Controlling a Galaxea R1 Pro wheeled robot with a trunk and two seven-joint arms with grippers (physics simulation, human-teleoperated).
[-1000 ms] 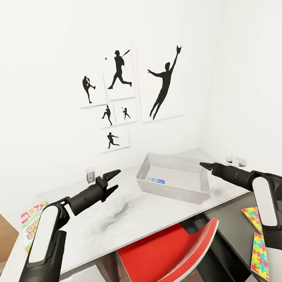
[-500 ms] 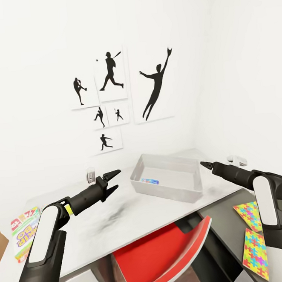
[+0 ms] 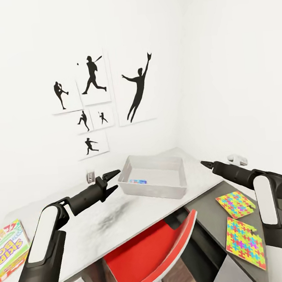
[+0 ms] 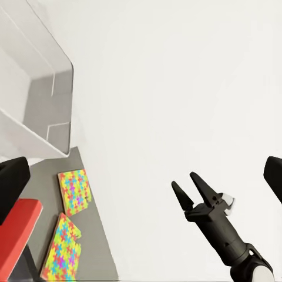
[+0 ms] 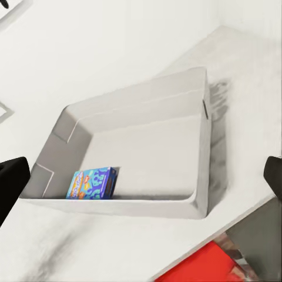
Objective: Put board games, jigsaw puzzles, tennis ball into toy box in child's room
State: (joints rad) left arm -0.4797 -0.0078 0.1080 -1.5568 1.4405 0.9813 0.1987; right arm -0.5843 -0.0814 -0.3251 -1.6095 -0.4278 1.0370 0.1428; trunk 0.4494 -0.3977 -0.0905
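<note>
Both grippers hang in the air above a white marbled table (image 3: 135, 218), neither holding anything. The left gripper (image 3: 112, 181), its two dark fingers spread apart, reaches forward from a bent arm, pointing toward the toy box (image 3: 153, 181). The right gripper (image 3: 207, 164) extends from a raised forearm and points inward toward the same box; in the left wrist view the right gripper (image 4: 192, 191) shows its fingers parted in a narrow V with nothing between them. A red chair (image 3: 155, 255) stands tucked at the table's near edge. At the far left of the table lies a colourful board game (image 3: 12, 252), partly cut off by the frame. To the right, on a lower grey surface (image 3: 212, 220), two bright jigsaw puzzles (image 3: 235, 204) lie flat, one beside the other (image 3: 245, 242). Farther back, the grey open-topped toy box (image 5: 141, 153) sits on the table with a small blue box (image 5: 91, 183) lying inside against its wall. Baseball silhouette prints (image 3: 103, 97) hang on the white wall behind.
</note>
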